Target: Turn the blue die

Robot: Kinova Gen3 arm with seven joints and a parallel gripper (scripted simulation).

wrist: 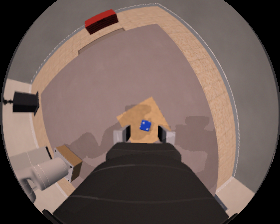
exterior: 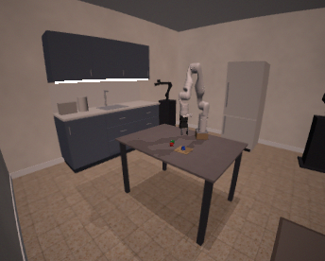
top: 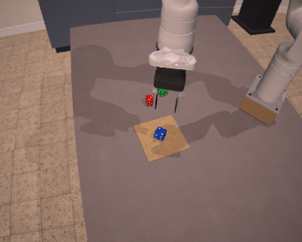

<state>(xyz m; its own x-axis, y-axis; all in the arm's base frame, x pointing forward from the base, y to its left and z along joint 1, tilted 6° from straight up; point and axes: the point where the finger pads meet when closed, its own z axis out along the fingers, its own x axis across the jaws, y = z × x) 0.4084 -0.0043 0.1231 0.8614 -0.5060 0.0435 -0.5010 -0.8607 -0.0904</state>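
The blue die (top: 160, 133) lies on the tan mat (top: 159, 141), wholly within its edges; it also shows in the wrist view (wrist: 145, 126) and in the far view (exterior: 183, 148). The green die (top: 162, 92) and the red die (top: 149, 100) sit on the table behind the mat, close together but apart. My gripper (top: 166, 104) hangs open and empty well above the table, over the mat's far edge. Its body hides part of the green die. The dice's top numbers are too small to read.
The arm's base stands on a wooden block (top: 259, 109) at the table's right edge. The table's left edge (top: 75, 131) drops to the tiled floor. A dark counter (top: 110, 13) stands behind the table.
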